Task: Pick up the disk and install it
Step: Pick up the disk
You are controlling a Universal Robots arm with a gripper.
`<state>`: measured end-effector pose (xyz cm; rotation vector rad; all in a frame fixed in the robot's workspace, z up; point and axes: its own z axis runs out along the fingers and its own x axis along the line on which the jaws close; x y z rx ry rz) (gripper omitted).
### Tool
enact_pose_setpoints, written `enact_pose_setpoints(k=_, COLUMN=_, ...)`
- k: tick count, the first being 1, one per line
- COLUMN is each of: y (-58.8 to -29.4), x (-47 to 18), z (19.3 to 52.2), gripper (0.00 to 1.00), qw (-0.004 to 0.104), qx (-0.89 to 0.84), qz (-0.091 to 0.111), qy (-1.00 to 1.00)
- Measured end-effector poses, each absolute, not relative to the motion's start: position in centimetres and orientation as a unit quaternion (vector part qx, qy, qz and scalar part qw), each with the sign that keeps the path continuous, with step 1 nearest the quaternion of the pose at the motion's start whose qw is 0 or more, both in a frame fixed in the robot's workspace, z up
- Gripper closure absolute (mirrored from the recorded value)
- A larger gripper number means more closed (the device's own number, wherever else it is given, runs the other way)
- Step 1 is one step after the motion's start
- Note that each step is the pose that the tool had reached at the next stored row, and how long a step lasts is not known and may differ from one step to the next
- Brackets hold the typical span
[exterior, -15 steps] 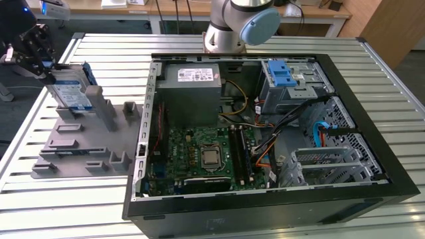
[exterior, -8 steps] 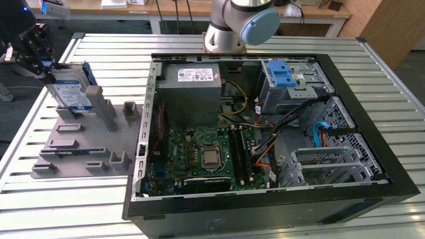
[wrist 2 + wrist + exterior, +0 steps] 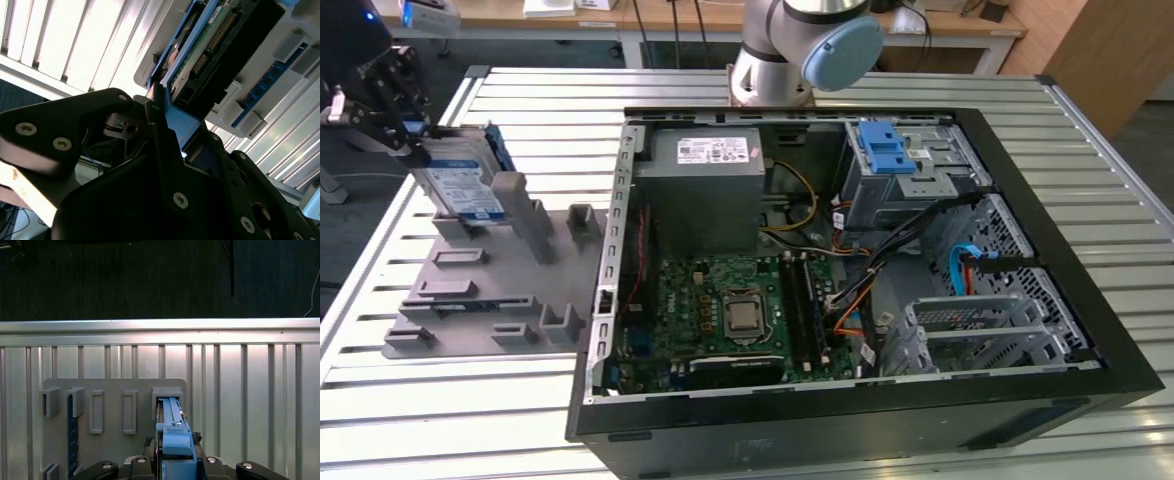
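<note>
Silver and blue, the disk (image 3: 459,181) stands on edge in the upper left of the exterior view, tilted a little, its lower end at a raised slot of the grey fixture (image 3: 467,290) that lies on the slatted metal table (image 3: 540,100). At the disk's upper end, the black gripper (image 3: 408,130) has its fingers clenched on the blue carrier frame. In the second wrist view the gripper (image 3: 182,132) has 1 dark finger on each side of that blue frame, and the disk (image 3: 210,55) shows its green circuit board and a row of connector pins; the grey fixture (image 3: 300,35) lies behind it. In the first wrist view the disk (image 3: 171,412) is seen edge-on, running from the gripper (image 3: 173,441) into a slot of the fixture (image 3: 112,445), with several other slots in a row beside it. An open black computer case (image 3: 854,432) fills the centre and the exterior view's right, well apart from the disk. Inside it are a grey power-supply box (image 3: 707,175), a green motherboard (image 3: 720,300) and a blue latch (image 3: 887,152) on the drive cage in the upper right.
</note>
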<state>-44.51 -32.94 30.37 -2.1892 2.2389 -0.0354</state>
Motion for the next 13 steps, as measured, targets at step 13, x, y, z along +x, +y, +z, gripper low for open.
enact_pose_setpoints(k=13, y=-32.94, x=-44.51, z=30.99, gripper=0.64, qw=0.007, qx=-0.699, qz=-0.01, qy=0.715)
